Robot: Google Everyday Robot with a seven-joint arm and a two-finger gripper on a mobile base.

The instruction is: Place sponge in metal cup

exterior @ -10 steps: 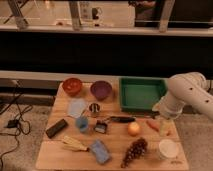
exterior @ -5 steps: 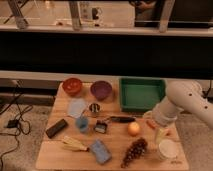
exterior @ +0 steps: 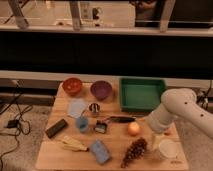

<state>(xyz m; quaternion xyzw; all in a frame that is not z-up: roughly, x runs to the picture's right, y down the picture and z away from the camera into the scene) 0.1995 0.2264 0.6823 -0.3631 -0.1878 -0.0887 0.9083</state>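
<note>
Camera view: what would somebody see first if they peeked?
Probably the big white robot arm on the right, its end effector hanging low over the right front of the table, beside the white bowl. Next, the bright green tray at the back right and the blue sponge lying near the front edge.

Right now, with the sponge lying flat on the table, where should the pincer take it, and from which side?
Probably from above, closing across the short width of the sponge at its middle: it lies flat, offering only thin sides. The open pincer hangs over the right end of the table.
</note>
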